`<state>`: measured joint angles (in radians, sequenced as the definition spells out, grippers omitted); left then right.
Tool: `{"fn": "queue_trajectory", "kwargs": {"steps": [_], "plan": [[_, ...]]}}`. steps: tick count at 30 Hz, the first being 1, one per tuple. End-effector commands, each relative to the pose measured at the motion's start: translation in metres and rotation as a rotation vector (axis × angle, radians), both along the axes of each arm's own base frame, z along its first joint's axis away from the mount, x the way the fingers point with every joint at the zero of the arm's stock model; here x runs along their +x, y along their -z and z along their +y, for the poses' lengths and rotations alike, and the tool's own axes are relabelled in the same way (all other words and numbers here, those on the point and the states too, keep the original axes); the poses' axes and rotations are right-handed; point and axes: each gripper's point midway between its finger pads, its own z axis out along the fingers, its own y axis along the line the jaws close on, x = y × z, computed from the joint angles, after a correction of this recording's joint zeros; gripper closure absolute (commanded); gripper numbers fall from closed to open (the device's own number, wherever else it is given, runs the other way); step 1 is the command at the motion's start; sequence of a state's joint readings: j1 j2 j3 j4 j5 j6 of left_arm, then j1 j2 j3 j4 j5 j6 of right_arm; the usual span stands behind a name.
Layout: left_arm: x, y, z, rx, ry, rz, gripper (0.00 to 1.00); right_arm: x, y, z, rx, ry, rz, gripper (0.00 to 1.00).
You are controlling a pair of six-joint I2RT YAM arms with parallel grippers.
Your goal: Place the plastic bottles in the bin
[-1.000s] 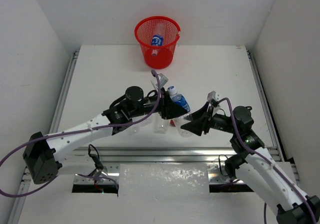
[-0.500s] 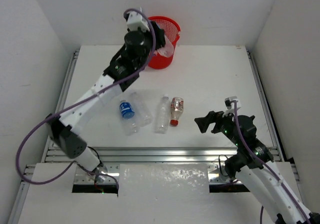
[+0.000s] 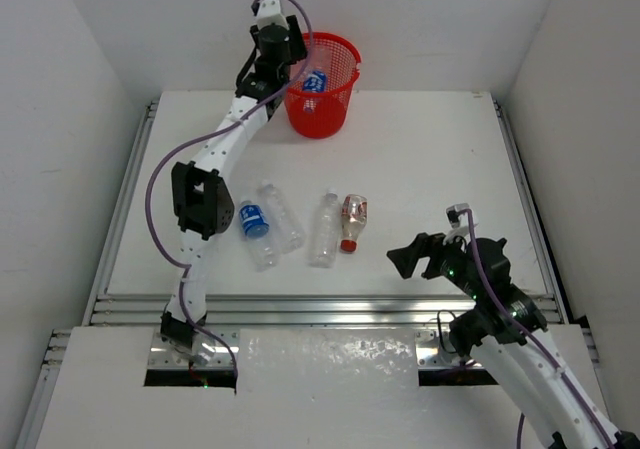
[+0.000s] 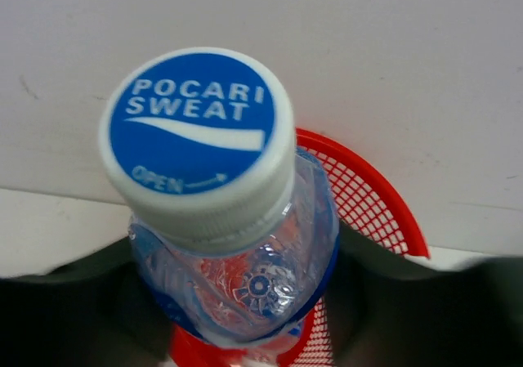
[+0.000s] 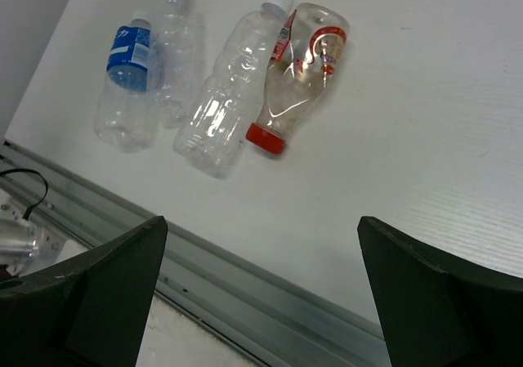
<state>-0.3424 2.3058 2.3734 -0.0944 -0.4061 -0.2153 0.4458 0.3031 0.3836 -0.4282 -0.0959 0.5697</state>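
The bin, at the far edge of the table, holds one blue-labelled bottle, seen only from above. The left gripper is releasing a second bottle above the bin's rim; only its wrist view shows the blue cap. Mid-table lie a blue bottle, a clear bottle, another clear bottle and a red bottle, near the wide-open right gripper.

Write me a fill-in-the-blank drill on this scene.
The left tool is releasing a bottle whose cap reads POCARI ____.
The bottles lying on the table number ____.
The right tool stands ____, holding nothing.
The mesh bin is coloured ____.
Missing: SWEAT; four; open; red.
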Motion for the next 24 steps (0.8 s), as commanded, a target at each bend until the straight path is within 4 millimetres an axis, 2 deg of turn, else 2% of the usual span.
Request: {"fn": "queue_trajectory", "kwargs": {"steps": [1,3,4,6,8,9,11,12,13,14,15,16,17,18,19,20,21,23,24], "plan": [[0.01,-0.063,0.005,-0.12,0.081,-0.194,0.28,-0.004,-0.001,0.007,0.041,-0.033,0.002,0.01],[0.011,-0.071,0.006,-0.124,0.101,-0.217,0.07,-0.004,0.002,0.009,0.043,-0.039,0.009,0.01],[0.009,-0.078,0.004,-0.126,0.119,-0.233,0.0,-0.004,0.005,0.011,0.04,-0.046,0.024,0.01],[0.005,-0.09,0.003,-0.125,0.139,-0.267,0.0,-0.003,0.016,0.013,0.028,-0.053,0.071,0.01],[-0.004,-0.11,0.005,-0.127,0.147,-0.3,0.0,-0.001,0.02,0.02,0.042,-0.072,0.09,0.01],[-0.012,-0.124,0.005,-0.13,0.166,-0.318,0.0,0.0,0.029,0.022,0.034,-0.074,0.13,0.01],[-0.017,-0.128,0.011,-0.137,0.169,-0.308,0.0,0.005,0.03,0.029,0.056,-0.09,0.133,0.01],[-0.027,-0.143,0.018,-0.143,0.158,-0.324,0.0,0.007,0.041,0.03,0.044,-0.084,0.175,0.01],[-0.029,-0.135,0.02,-0.136,0.152,-0.284,0.0,0.012,0.044,0.03,0.036,-0.074,0.181,0.01],[-0.035,-0.137,0.023,-0.136,0.143,-0.271,0.0,0.019,0.043,0.032,0.036,-0.069,0.172,0.01],[-0.05,-0.134,0.031,-0.135,0.115,-0.196,0.0,0.026,0.05,0.034,0.013,-0.06,0.213,0.01],[-0.057,-0.118,0.033,-0.163,0.107,-0.125,0.0,0.032,0.051,0.034,0.0,-0.046,0.224,0.01],[-0.087,-0.13,0.04,-0.184,0.104,-0.083,0.0,0.044,0.041,0.038,0.008,-0.029,0.216,0.01],[-0.102,-0.126,0.039,-0.21,0.12,-0.051,0.0,0.051,0.043,0.039,0.002,-0.011,0.235,0.01],[-0.112,-0.071,0.037,-0.238,0.121,0.083,0.0,0.056,0.057,0.04,-0.023,0.008,0.292,0.01],[-0.154,-0.095,0.038,-0.281,0.162,0.053,0.0,0.068,0.048,0.046,-0.003,0.019,0.283,0.01],[-0.169,-0.029,0.036,-0.302,0.162,0.17,0.0,0.072,0.061,0.05,-0.017,0.022,0.332,0.01],[-0.207,-0.008,0.039,-0.337,0.169,0.185,0.0,0.082,0.063,0.057,-0.017,0.029,0.348,0.01],[-0.241,0.008,0.042,-0.35,0.177,0.189,0.0,0.089,0.056,0.066,-0.017,0.018,0.332,0.01]]}}
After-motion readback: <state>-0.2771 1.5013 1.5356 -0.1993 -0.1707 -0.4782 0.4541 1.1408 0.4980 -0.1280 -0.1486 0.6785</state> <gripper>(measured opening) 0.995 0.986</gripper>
